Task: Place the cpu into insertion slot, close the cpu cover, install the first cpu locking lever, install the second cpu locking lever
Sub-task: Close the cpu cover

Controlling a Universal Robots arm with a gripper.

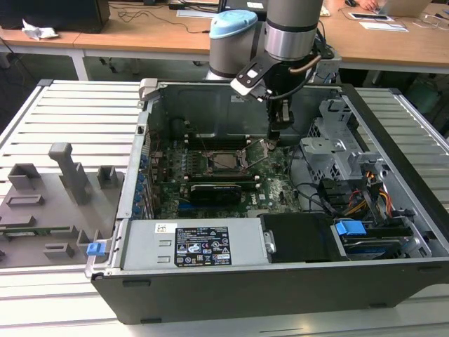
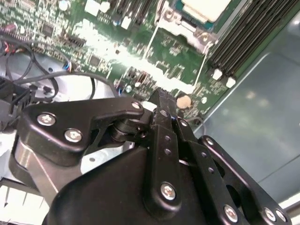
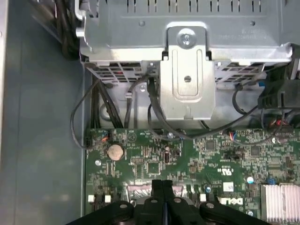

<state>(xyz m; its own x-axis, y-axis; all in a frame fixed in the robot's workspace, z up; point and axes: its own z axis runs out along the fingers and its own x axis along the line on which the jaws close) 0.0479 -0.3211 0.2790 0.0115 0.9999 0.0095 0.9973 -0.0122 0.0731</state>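
The cpu [image 1: 226, 161] lies flat in the insertion slot [image 1: 208, 162] on the green motherboard [image 1: 280, 186], its silvery top [image 2: 204, 6] uncovered beside the cpu cover [image 2: 177, 22], which stands open. A thin wire lever [image 1: 257, 156] slants up at the socket's side towards the exterior view's right; in the second wrist view two wire levers [image 2: 150, 41] run along the socket's edges. My gripper [image 1: 275, 139] hangs upright just beyond that lever, fingers [image 3: 154, 187] pressed together and shut, tip [image 2: 162, 93] close above the board with nothing seen between them.
The open computer case holds a black expansion card [image 1: 214, 189], a power supply [image 1: 196, 242] at the front, and a metal drive cage [image 1: 337, 147] with cables [image 1: 351, 196] on the exterior view's right. A coin battery [image 3: 115, 151] sits near my fingers. Grey fixtures [image 1: 49, 196] lie outside the case.
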